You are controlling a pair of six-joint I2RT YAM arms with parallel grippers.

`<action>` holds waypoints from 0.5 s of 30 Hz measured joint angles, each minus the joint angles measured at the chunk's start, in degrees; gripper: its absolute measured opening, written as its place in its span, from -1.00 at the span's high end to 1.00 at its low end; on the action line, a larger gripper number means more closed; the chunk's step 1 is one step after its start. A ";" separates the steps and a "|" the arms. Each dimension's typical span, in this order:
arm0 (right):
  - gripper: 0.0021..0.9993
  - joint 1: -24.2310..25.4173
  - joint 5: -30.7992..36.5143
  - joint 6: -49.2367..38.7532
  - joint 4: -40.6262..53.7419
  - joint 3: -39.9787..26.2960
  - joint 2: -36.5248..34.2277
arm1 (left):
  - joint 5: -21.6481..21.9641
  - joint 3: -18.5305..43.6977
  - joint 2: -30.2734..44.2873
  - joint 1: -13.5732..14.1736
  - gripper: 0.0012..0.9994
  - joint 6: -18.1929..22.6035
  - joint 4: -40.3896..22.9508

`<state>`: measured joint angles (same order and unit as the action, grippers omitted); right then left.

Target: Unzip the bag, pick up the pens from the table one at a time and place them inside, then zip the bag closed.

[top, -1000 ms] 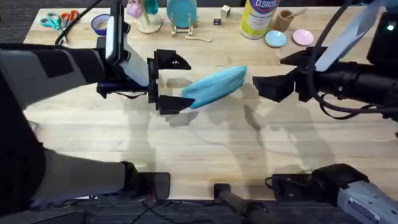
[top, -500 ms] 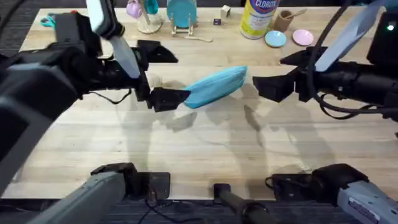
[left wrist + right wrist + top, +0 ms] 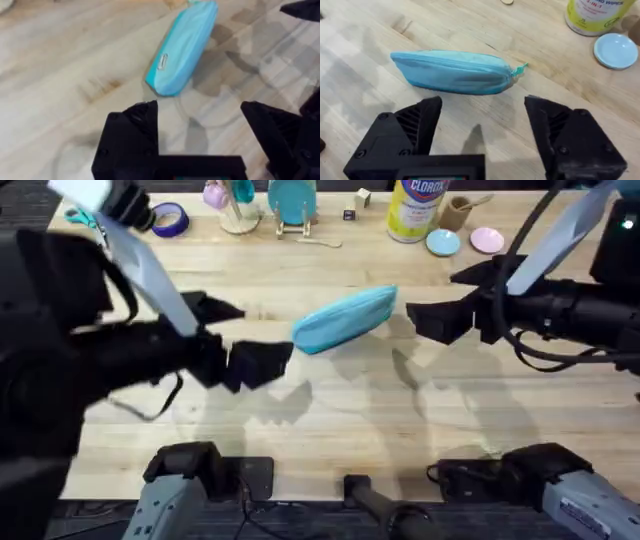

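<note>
I am holding both my left gripper (image 3: 200, 135) and my right gripper (image 3: 482, 135) wide open and empty, one off each end of the bag (image 3: 345, 319), which is lying zipped shut on the table (image 3: 330, 415), apart from both.

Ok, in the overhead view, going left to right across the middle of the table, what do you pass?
Left arm's black gripper → light teal-blue fabric pencil pouch → right arm's black gripper.
</note>
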<state>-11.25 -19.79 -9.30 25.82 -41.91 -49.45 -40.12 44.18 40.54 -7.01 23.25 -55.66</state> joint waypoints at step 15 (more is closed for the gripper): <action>-1.00 0.00 0.00 -0.01 2.95 0.00 -0.01 | 3.26 0.00 -7.33 0.00 -0.99 -4.63 -5.07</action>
